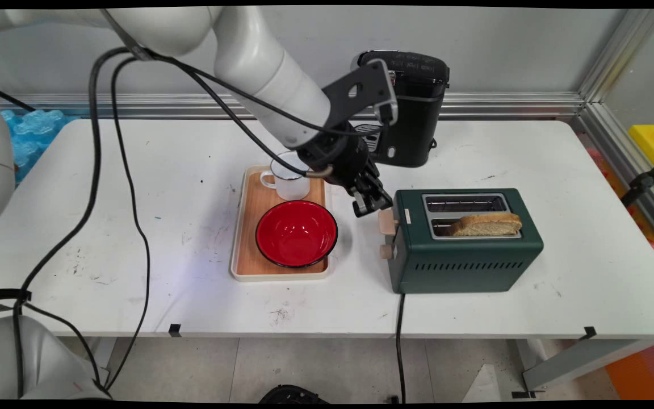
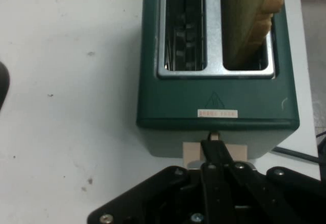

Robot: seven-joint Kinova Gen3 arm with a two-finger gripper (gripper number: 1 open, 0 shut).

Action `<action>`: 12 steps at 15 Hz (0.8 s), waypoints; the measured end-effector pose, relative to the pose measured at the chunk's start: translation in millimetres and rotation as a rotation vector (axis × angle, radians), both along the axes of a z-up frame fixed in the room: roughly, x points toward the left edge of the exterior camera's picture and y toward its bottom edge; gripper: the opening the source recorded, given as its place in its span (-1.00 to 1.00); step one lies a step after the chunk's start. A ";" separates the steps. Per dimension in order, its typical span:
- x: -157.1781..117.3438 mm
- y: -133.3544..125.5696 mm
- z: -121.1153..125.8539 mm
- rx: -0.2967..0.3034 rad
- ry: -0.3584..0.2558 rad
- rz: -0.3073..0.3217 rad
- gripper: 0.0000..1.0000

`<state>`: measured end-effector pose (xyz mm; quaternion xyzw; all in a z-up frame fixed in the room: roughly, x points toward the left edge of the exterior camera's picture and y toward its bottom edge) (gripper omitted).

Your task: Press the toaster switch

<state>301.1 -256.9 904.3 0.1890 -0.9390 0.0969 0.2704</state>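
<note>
The black gripper (image 1: 370,205) is with closed fingers just above the beige lever (image 1: 386,220) at the left end of a green toaster (image 1: 466,258), a slice of bread (image 1: 486,224) standing in its near slot. A tray (image 1: 239,230) with red bowl (image 1: 296,233) and white mug (image 1: 287,182) lies just left. Pressing off-centre, the fingertips might slip off the lever or shove the toaster right.

main: high, near side, faces wall. hand: close, looks down claw line; both catch toaster (image 1: 466,241) (image 2: 216,71).
</note>
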 end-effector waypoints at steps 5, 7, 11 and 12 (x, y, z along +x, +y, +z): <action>-9.8 -2.4 -14.0 -0.001 -0.007 0.003 -1.00; -12.7 -3.3 -19.6 -0.002 -0.012 0.003 -1.00; -17.2 -4.1 -30.1 -0.002 -0.021 0.000 -1.00; -18.2 -4.0 -32.6 -0.001 -0.023 -0.001 -1.00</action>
